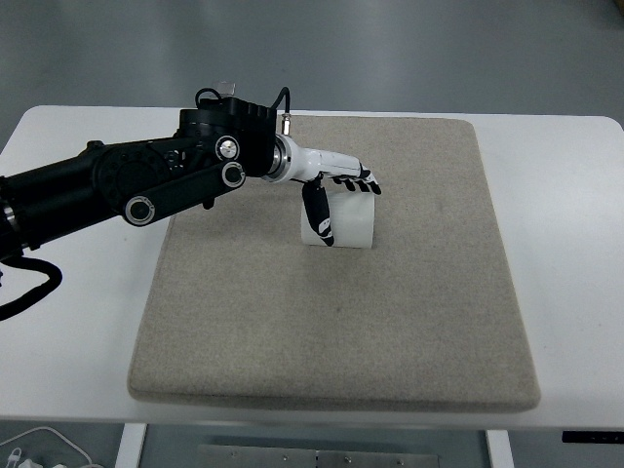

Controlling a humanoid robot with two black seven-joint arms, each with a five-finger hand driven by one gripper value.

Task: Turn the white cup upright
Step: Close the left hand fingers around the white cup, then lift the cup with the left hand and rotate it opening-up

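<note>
The white cup sits near the middle of the grey mat on the desk, and our left robot hand is open around it, thumb in front, fingers over the top. We judge a firm grip and slow wrist roll will serve best.

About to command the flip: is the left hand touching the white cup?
Not touching yet. The top view shows the left hand open over the cup, thumb not yet against its side.
</note>
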